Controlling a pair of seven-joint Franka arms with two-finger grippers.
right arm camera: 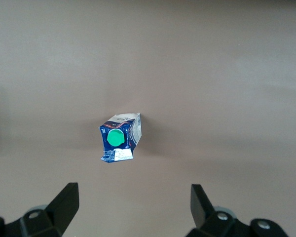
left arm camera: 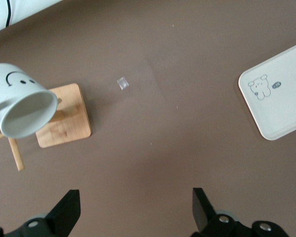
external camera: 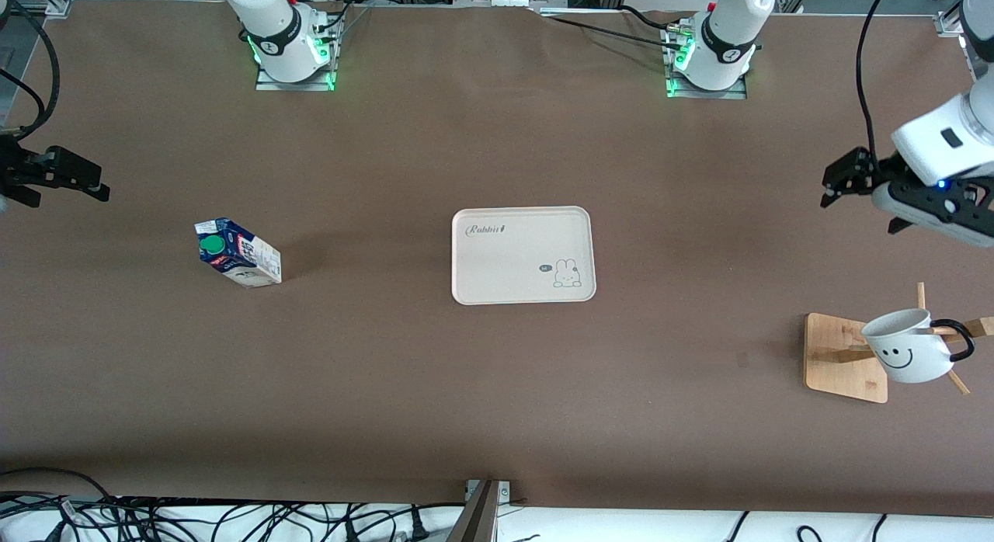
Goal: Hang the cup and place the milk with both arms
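**Cup on the rack, milk standing alone, both grippers spread and empty**

While the cup (external camera: 907, 357) hangs by its thin black loop handle on a peg of the wooden rack (external camera: 842, 356) toward the left arm's end of the table, the left gripper (external camera: 853, 177) is up in the air over bare brown table (external camera: 497, 387) at that same end, at about twelve o'clock from the rack in the front view. Its fingers (left arm camera: 68, 210) stand wide apart in the left wrist view and hold nothing. The cup tilts on its peg, its mouth turned partly upward and its smiley face showing toward the front camera; it is off the table surface, over the rack's square base.

The milk (external camera: 238, 253) stands on the table toward the right arm's end, its green cap up and its dark blue top above white printed sides. It is at about nine o'clock from the white tray (external camera: 523, 255) in the front view, well apart from it. The tray lies flat near the middle of the table, with a small rabbit drawing in one corner.

The right gripper (external camera: 66, 177) waits at the right arm's end, at about ten o'clock from the milk in the front view. In the right wrist view its fingers (right arm camera: 65, 207) are spread wide, with the carton seen between them, well clear of both.
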